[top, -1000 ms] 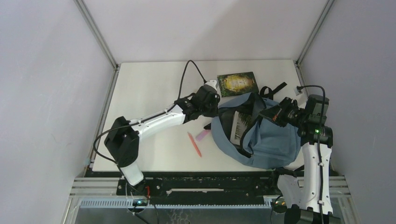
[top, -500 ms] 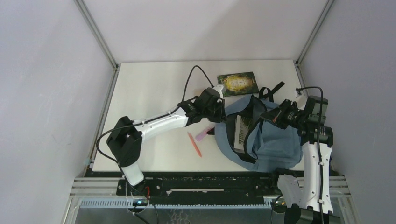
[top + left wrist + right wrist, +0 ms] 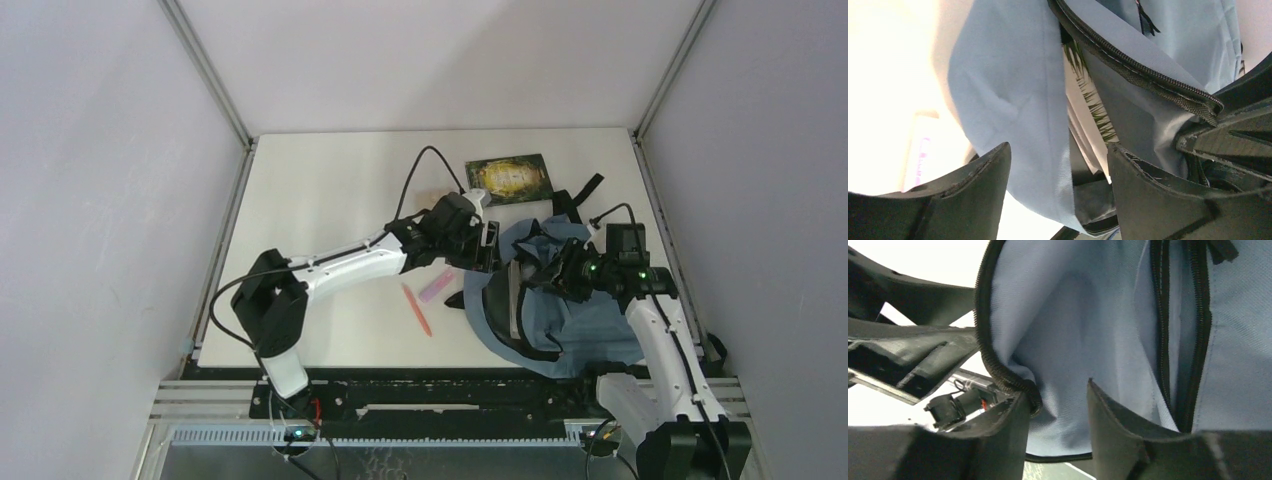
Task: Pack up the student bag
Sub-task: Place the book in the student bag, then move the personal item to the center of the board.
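Note:
The student bag point(image 3: 600, 322), dusty blue with black zipper trim, lies on the right of the table with its mouth facing left. A book with white pages and a green leaf print point(image 3: 1091, 102) sits inside it. My left gripper point(image 3: 490, 250) is at the mouth's upper rim. In the left wrist view it point(image 3: 1058, 150) is open, with a blue flap point(image 3: 1008, 75) hanging loose between the fingers. My right gripper point(image 3: 548, 272) is over the mouth, open point(image 3: 1057, 390). The zipper edge point(image 3: 998, 367) rests against its left finger, and bag fabric point(image 3: 1073, 315) lies behind the gap.
A dark book with a gold-green cover point(image 3: 510, 178) lies flat behind the bag. A pink pen point(image 3: 416, 308) and a small purple piece point(image 3: 436, 288) lie on the table just left of the bag. The enclosure walls stand close on both sides.
Both grippers were shut on the bag's rim and have opened and let it go. The right arm came down and to the left, and the bag's mouth has sagged.

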### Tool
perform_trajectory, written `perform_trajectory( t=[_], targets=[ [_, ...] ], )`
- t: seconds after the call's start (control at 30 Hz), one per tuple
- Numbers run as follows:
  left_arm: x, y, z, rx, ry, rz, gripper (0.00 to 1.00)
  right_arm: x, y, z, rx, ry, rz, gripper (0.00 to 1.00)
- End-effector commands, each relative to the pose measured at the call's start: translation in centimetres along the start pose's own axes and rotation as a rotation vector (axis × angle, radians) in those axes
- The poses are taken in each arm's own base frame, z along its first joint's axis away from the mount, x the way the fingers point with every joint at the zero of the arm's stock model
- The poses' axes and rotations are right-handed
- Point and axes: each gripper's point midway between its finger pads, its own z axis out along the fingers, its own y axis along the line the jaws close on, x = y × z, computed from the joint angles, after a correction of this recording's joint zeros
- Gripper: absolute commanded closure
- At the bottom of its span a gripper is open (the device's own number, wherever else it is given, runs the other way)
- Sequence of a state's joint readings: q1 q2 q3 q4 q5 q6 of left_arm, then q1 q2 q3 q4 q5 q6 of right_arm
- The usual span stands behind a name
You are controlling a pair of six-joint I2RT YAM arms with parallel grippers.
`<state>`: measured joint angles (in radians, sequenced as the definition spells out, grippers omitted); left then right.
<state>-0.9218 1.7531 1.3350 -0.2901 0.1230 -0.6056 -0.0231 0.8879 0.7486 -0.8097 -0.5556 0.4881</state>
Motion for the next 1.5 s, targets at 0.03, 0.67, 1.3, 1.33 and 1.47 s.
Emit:
perform_trajectory(
  t=[0.03,0.67,1.3,1.33,1.47],
  targets=[
    [-3.1,1.0,-3.8,-0.009,-0.098,-0.021,0.24,-1.4,1.0,-0.2,-0.023,-0.066,-0.049,0.32],
    [-6.8,9.3,-12.3,-0.150,-0.321,-0.175,0.25,-12.5,10.5,1.1,-0.081,-0.274,-0.164,0.23],
    [-12.8,18.7,-5.1,-0.319,-0.206,-0.333,0.24,-24.9,7.2,16.0,0.202,-0.204,-0.054,0.24],
    [-13.6,19.0,-4.3,-0.328,-0.197,-0.331,0.24,-24.4,7.2,15.8,0.200,-0.198,-0.058,0.24],
    [-17.4,20.9,-1.6,-0.379,-0.200,-0.346,0.24,-21.9,7.0,14.5,0.184,-0.174,-0.085,0.24]
  ],
)
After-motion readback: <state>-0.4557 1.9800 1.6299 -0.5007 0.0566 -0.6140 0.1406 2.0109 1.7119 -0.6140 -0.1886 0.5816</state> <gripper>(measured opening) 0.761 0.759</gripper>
